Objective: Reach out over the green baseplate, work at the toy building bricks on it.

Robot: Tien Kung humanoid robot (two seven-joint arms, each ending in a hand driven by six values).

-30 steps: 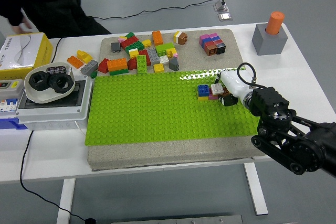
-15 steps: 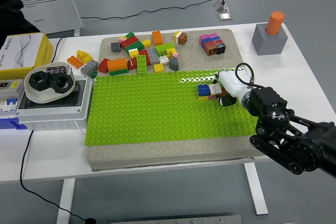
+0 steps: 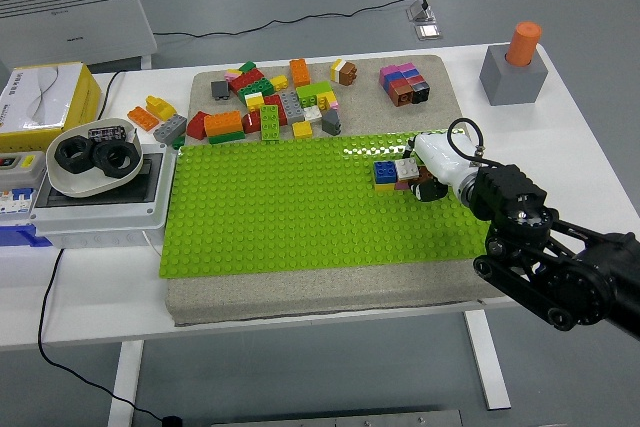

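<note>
Head view: right hand (image 3: 428, 173), white-shelled on a black arm, has crept a little toward the left over the last second, along the right part of the flat studded green baseplate (image 3: 290, 217). Dark fingertips are partly in view at the bricks, set more open than closed. Small stack of blue, yellow, white and purple toy bricks (image 3: 394, 174) sits on the baseplate, touching or just beside the hand's left side. Judgement: hand is almost still at the stack; contact work likely under way. Loose multicoloured brick pile (image 3: 270, 107) lies beyond the baseplate's far edge, untouched.
</note>
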